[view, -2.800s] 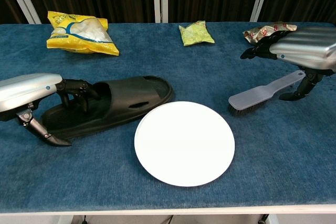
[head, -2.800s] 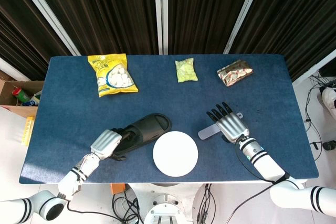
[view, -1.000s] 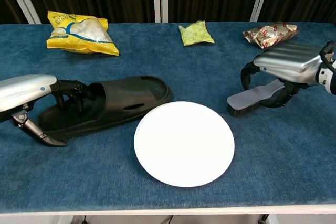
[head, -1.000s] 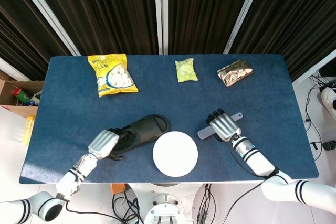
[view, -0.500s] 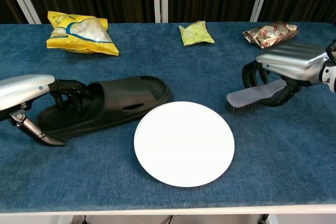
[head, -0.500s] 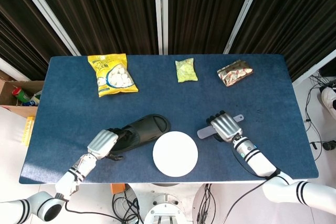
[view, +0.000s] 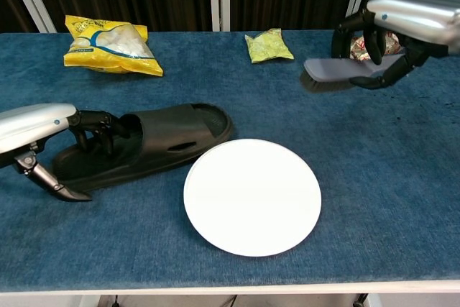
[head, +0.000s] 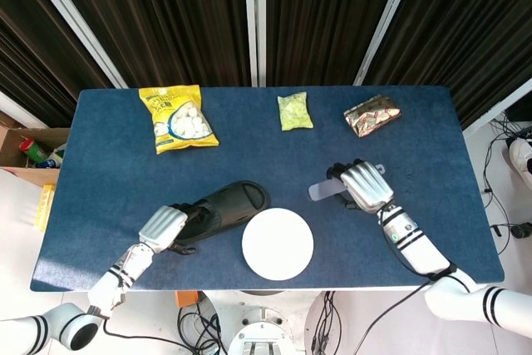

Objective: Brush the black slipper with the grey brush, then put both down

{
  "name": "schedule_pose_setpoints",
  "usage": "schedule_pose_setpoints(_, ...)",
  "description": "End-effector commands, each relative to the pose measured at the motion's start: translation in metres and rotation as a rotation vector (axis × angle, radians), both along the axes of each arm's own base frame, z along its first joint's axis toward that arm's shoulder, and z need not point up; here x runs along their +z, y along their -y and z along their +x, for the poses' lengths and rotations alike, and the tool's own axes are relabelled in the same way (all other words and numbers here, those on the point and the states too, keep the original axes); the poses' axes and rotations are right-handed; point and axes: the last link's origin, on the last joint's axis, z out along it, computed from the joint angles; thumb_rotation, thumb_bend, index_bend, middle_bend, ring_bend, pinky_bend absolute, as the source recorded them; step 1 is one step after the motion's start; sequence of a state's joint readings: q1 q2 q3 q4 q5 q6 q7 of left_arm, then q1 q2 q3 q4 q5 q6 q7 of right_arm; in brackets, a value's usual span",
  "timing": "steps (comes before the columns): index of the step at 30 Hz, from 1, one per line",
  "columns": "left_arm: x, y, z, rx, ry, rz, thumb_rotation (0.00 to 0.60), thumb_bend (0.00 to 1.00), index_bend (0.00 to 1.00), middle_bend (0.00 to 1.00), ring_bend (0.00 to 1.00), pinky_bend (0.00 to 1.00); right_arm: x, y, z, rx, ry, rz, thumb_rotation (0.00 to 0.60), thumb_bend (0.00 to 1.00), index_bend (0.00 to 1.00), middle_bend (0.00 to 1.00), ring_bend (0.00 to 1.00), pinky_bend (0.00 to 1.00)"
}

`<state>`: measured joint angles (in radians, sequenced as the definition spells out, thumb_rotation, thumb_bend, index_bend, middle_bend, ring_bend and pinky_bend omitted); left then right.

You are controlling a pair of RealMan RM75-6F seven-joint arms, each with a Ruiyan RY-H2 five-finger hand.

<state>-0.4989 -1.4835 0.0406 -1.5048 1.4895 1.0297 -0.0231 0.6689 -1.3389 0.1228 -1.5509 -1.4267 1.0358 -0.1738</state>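
Right hand (view: pixel 410 16) grips the grey brush (view: pixel 332 71) by its handle, fingers wrapped round it, and holds it in the air above the blue table (view: pixel 388 177), bristles down. Left hand (view: pixel 36 129) holds the heel end of the black slipper (view: pixel 162 141), fingers hooked inside it, the slipper lying flat on the table just left of a white plate (view: pixel 251 195). Three snack bags lie along the far edge: yellow (head: pixel 177 119), green (head: pixel 294 111) and brown (head: pixel 371 115).

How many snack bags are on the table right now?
3, all along the far edge: yellow bag at left, green bag in the middle, brown bag at right. None looks hidden.
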Motion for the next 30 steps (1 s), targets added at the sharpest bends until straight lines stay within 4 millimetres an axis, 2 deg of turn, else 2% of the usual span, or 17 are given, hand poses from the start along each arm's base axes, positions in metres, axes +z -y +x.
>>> schedule_pose_setpoints(1, -0.001, 0.0, 0.0, -0.001, 0.001, -0.003, 0.568, 0.06, 0.24, 0.39, 0.3, 0.38, -0.003, 0.008, 0.033, 0.054, 0.06, -0.03, 0.6, 0.48, 0.9, 0.7, 0.6, 0.57)
schedule_pose_setpoints(5, -0.001, -0.001, 0.001, -0.001, 0.006, -0.002, 0.572, 0.06, 0.23, 0.39, 0.3, 0.38, -0.022, 0.015, 0.07, 0.062, 0.114, 0.038, 0.6, 0.48, 0.93, 0.72, 0.62, 0.59)
schedule_pose_setpoints(11, 0.001, -0.002, 0.001, -0.005, 0.003, -0.001, 0.573, 0.1, 0.23, 0.39, 0.3, 0.38, -0.044, 0.019, 0.106, 0.06, 0.086, 0.161, 0.6, 0.48, 0.96, 0.74, 0.64, 0.61)
schedule_pose_setpoints(15, 0.001, -0.001, 0.0, -0.007, -0.005, -0.006, 0.562, 0.12, 0.24, 0.43, 0.3, 0.38, -0.055, 0.019, 0.117, 0.045, 0.05, 0.217, 0.6, 0.48, 0.96, 0.75, 0.64, 0.61)
schedule_pose_setpoints(17, 0.001, -0.001, 0.0, -0.013, -0.007, -0.006, 0.512, 0.13, 0.27, 0.46, 0.3, 0.38, -0.06, 0.018, 0.123, 0.035, 0.042, 0.241, 0.6, 0.48, 0.96, 0.75, 0.64, 0.61)
schedule_pose_setpoints(19, 0.002, -0.001, 0.0, -0.015, -0.007, -0.004, 0.48, 0.15, 0.33, 0.46, 0.3, 0.38, -0.065, 0.018, 0.128, 0.017, 0.046, 0.271, 0.6, 0.48, 0.96, 0.75, 0.64, 0.61)
schedule_pose_setpoints(20, 0.002, -0.001, 0.0, -0.016, -0.01, -0.003, 0.464, 0.16, 0.4, 0.46, 0.3, 0.38, -0.067, 0.018, 0.13, 0.009, 0.042, 0.287, 0.6, 0.48, 0.96, 0.75, 0.64, 0.61)
schedule_pose_setpoints(23, 0.002, -0.001, -0.001, -0.018, -0.021, -0.003, 0.448, 0.19, 0.48, 0.46, 0.3, 0.38, -0.074, 0.02, 0.138, 0.015, 0.01, 0.298, 0.6, 0.49, 0.97, 0.75, 0.64, 0.61)
schedule_pose_setpoints(30, 0.002, -0.002, 0.0, -0.021, -0.022, 0.005, 0.422, 0.19, 0.48, 0.46, 0.3, 0.38, -0.09, 0.018, 0.158, 0.034, -0.041, 0.321, 0.6, 0.52, 0.97, 0.75, 0.65, 0.61)
